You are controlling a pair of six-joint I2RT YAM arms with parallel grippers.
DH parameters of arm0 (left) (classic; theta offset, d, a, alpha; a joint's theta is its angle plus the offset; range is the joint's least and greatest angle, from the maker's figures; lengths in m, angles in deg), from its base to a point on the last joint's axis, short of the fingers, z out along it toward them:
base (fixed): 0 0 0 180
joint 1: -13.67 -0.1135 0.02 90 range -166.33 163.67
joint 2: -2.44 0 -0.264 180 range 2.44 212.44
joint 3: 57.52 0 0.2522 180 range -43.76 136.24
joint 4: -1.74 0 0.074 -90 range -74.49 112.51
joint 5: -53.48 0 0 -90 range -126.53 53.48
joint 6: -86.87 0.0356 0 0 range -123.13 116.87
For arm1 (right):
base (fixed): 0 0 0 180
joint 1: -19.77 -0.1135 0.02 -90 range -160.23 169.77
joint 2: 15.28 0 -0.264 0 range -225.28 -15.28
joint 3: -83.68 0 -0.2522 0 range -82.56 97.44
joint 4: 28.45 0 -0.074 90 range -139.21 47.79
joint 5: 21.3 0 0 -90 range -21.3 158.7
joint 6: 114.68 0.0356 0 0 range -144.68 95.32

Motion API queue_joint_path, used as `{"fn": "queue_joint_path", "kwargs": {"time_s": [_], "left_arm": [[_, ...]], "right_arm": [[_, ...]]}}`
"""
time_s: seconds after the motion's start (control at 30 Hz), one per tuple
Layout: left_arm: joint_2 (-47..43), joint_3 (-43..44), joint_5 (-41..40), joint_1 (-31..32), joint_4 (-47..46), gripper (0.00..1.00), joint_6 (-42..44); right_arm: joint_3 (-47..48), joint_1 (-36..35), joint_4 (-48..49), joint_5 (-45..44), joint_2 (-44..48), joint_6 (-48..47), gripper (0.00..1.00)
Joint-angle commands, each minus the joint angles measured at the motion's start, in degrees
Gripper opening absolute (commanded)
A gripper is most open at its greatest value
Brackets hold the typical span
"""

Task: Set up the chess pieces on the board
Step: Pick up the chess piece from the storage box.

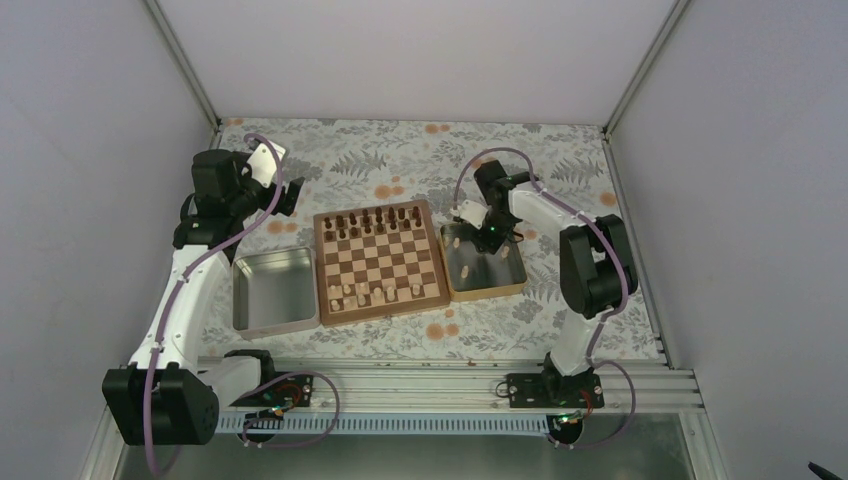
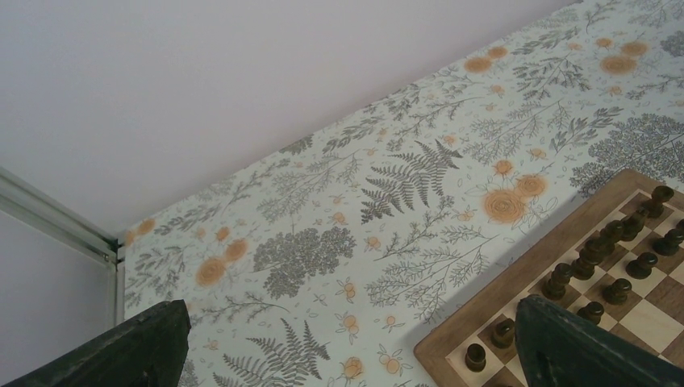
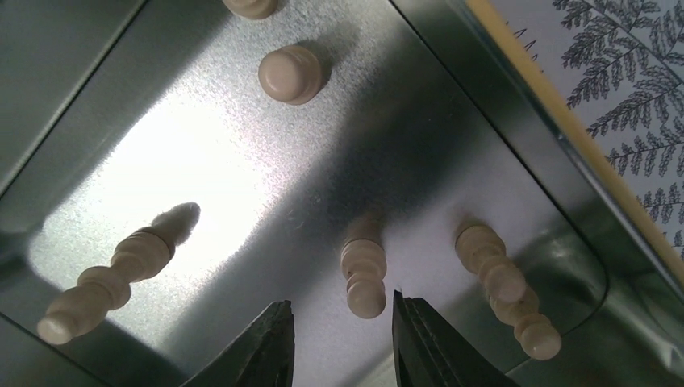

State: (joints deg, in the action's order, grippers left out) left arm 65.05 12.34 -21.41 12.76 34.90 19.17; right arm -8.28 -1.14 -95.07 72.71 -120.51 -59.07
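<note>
My right tool (image 3: 339,347) hangs low inside the wooden-rimmed tray (image 3: 202,153), released: its two fingers (image 3: 270,351) stand apart with nothing clamped between them. Five pale chess pieces (image 3: 363,266) show on the tray floor around it. One lies straight ahead with its end just at the gap between my fingertips, though I cannot see either finger touching it. One lies to the right of it and a longer one to the left. One sits farther ahead, and a fifth is cut off by the edge of the wrist view.

My left tool (image 2: 355,322) is held up off the surface, released too, its fingers wide apart and holding nothing.

There is one board (image 1: 382,258), left of my right tool and touching the wooden-rimmed tray. From my left tool it lies ahead and to the right. Dark pieces (image 2: 619,289) fill two rows along its far edge. A scatter of pale chess pieces stands on its near rows, but they are too small for me to count surely. There are two trays in all. The second, a shiny metal tray (image 1: 268,290), sits on the far side of the board from my right tool.

The surface (image 2: 323,242) is a pale cloth printed with grey ferns and orange flowers. Plain pale walls (image 1: 420,50) close it in on three sides, with metal posts in the far corners. A ribbed metal rail (image 1: 400,385) at the near edge carries both arm bases.
</note>
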Motion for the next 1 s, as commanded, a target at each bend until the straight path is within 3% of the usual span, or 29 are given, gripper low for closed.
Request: {"fn": "queue_joint_path", "kwargs": {"time_s": [0.0,0.3,0.63,0.97], "left_arm": [[-0.1,-0.3,0.7,-0.2,-0.2,1.00,0.5],[-0.2,-0.3,0.7,-0.2,-0.3,1.00,0.5],[-0.1,-0.2,0.8,-0.2,-0.1,1.00,0.5],[-0.5,0.0,0.9,-0.2,0.1,1.00,0.4]], "right_arm": [[0.4,0.3,1.4,0.9,-1.1,0.3,0.33],[0.6,0.3,2.3,0.3,-2.6,0.3,0.31],[1.0,0.4,1.8,0.3,-2.3,0.4,0.10],[6.3,-2.4,-6.3,0.6,6.2,1.4,0.06]]}}
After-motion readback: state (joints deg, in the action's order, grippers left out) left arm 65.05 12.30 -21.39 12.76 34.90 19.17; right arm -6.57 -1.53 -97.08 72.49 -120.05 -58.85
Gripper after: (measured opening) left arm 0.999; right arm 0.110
